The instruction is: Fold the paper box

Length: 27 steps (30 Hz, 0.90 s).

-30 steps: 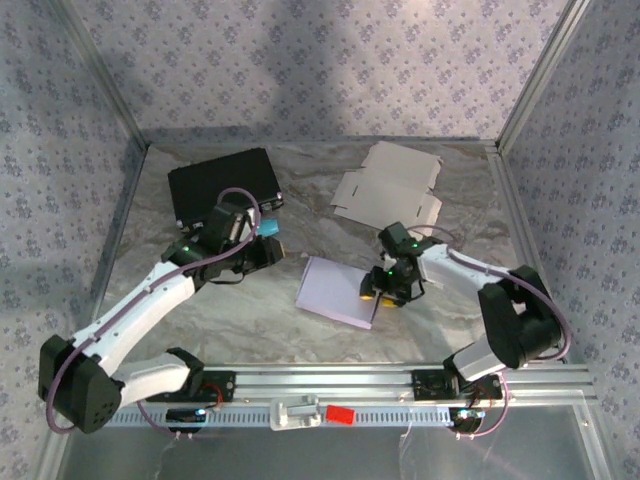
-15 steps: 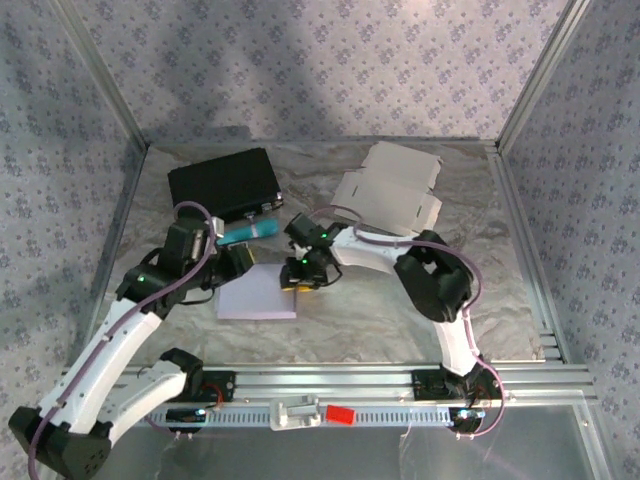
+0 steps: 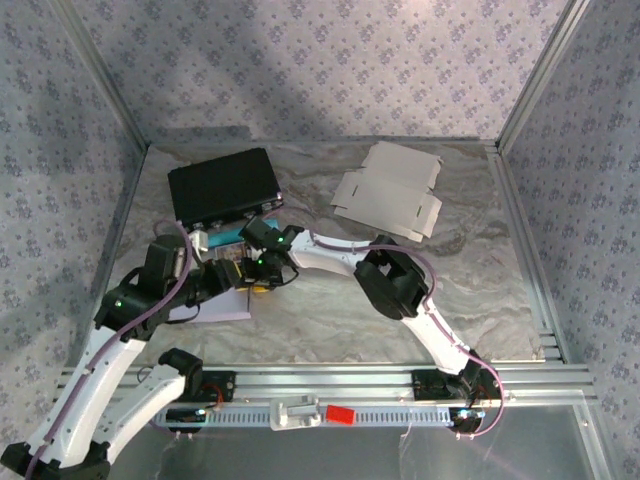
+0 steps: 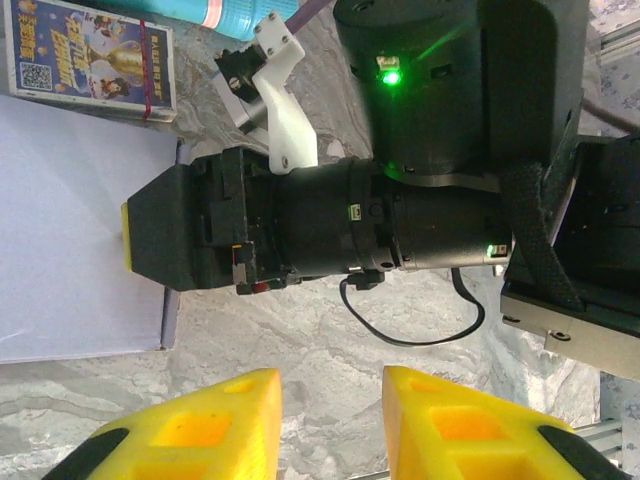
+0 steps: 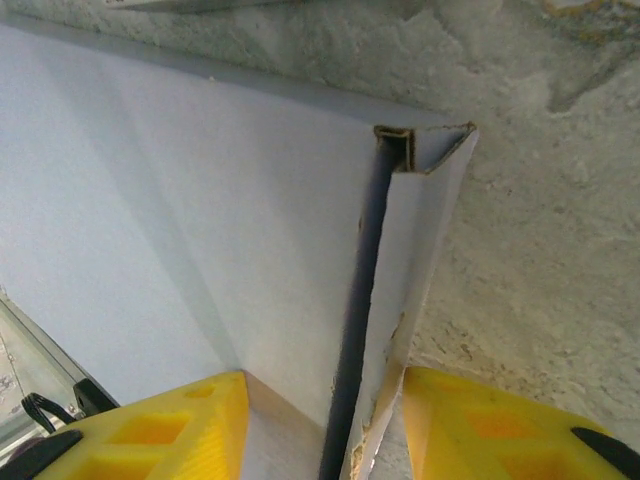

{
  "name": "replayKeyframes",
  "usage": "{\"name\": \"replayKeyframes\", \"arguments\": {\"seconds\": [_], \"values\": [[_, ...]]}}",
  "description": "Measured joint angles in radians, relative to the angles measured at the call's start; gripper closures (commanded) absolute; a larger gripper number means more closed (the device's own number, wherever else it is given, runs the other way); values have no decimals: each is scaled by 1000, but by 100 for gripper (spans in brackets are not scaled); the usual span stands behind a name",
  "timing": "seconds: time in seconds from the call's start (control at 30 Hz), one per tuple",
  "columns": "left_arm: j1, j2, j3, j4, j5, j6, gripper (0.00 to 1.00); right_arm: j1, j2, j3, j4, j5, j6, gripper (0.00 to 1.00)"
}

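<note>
Marbled tabletop [image 3: 480, 270] between patterned walls [image 3: 330, 60]: left claw [image 4: 330, 385] parted, empty; right claw [image 5: 322, 378] parted astride paper box [image 5: 200, 200] edge.

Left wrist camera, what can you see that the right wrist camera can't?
The left wrist camera sees the right pincer from outside, at the edge of the box, plus a colourful card and a teal tube. The right wrist camera looks from up close: the box's folded flap stands between its yellow fingers, with the jaws apart. Both see the box and the marbled table.
</note>
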Motion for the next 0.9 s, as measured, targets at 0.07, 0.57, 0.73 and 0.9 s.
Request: {"name": "replayKeyframes", "arguments": {"seconds": [0.07, 0.57, 0.73, 0.9], "values": [[0, 8, 0, 0, 0, 0, 69, -1, -2, 0, -4, 5, -8, 47], [-4, 295, -28, 269, 73, -16, 71, -390, -680, -407, 11, 207, -48, 46], [-66, 544, 21, 433, 94, -31, 72, -743, -602, -412, 60, 188, -26, 48], [-117, 749, 136, 548, 103, -60, 73, -841, -250, -196, -35, 171, -26, 49]]}}
